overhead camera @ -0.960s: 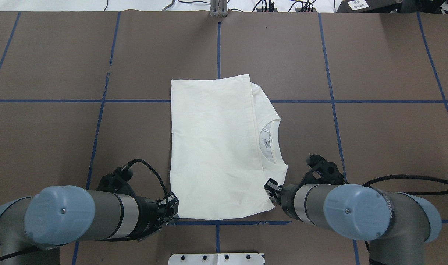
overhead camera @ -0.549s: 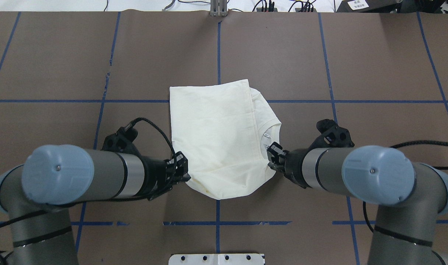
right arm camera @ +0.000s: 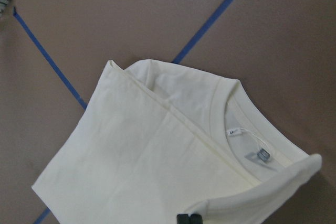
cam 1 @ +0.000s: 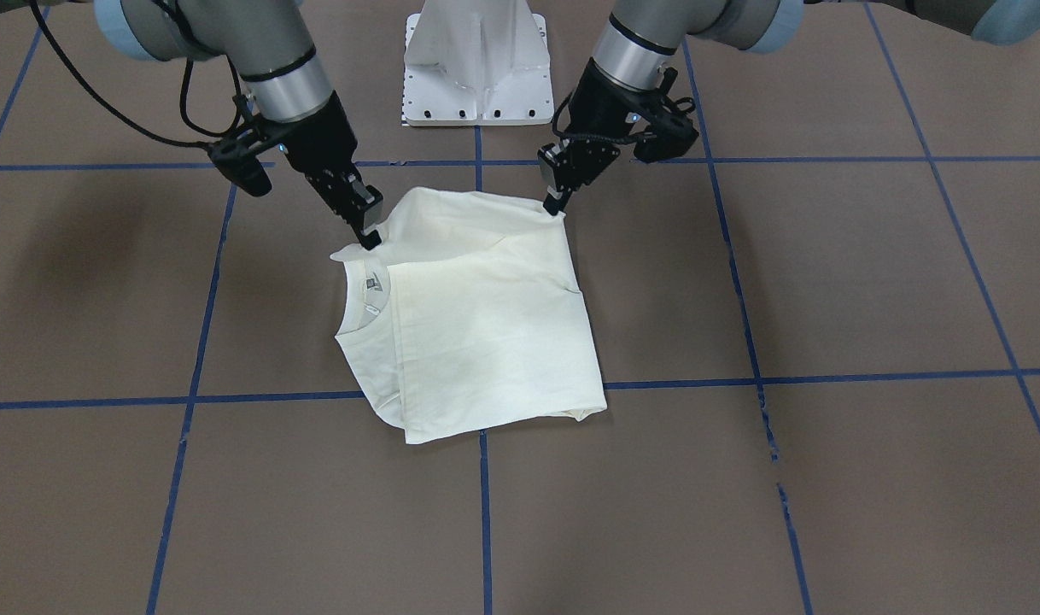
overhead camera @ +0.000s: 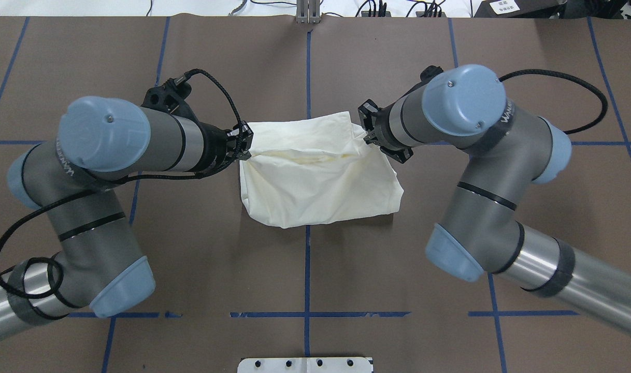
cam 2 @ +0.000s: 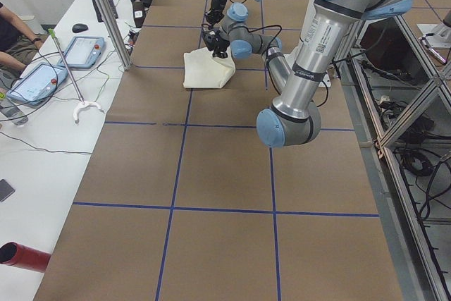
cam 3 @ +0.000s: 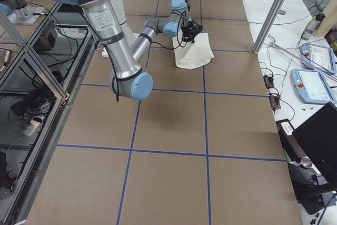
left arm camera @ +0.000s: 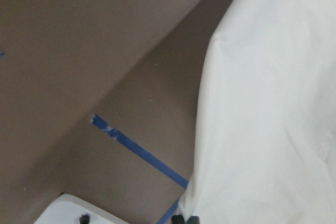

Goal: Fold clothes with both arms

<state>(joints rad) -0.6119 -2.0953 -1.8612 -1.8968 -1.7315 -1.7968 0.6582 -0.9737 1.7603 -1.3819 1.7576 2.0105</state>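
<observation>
obj: shirt [overhead camera: 320, 186] at mid-tabletop [overhead camera: 191, 233], collar toward robot's right | left fingers [cam 1: 557, 202], right fingers [cam 1: 369, 232]: each clamped on a robot-side corner, held up over the far half | why (judged): matched corners keep the crease square

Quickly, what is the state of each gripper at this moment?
Left gripper: closed, holding one lifted corner of the cream T-shirt.
Right gripper: closed, holding the T-shirt's other lifted corner.

Wrist views: left gripper [left arm camera: 186, 219] and right gripper [right arm camera: 188, 218] show only fingertip ends at the bottom edge — T-shirt [left arm camera: 262, 103] runs past the left view's right edge.
</observation>
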